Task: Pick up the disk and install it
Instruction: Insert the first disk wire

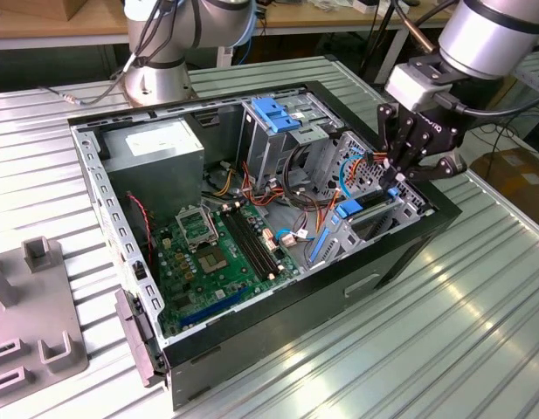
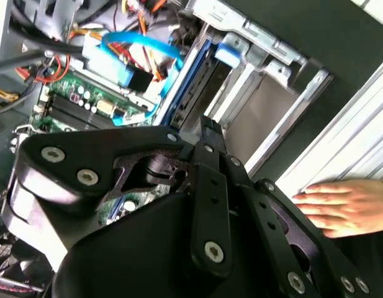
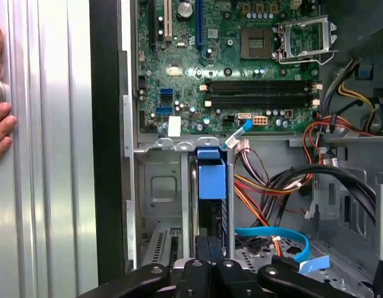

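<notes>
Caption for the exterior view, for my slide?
The arm's hand at the drive bay of an open computer case.

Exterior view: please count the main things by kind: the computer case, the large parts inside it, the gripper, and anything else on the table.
computer case: 1
green circuit board: 1
power-supply box: 1
drive cage with blue top: 1
disk in its bay: 1
gripper: 1
grey stand: 1
Total: 7
</notes>
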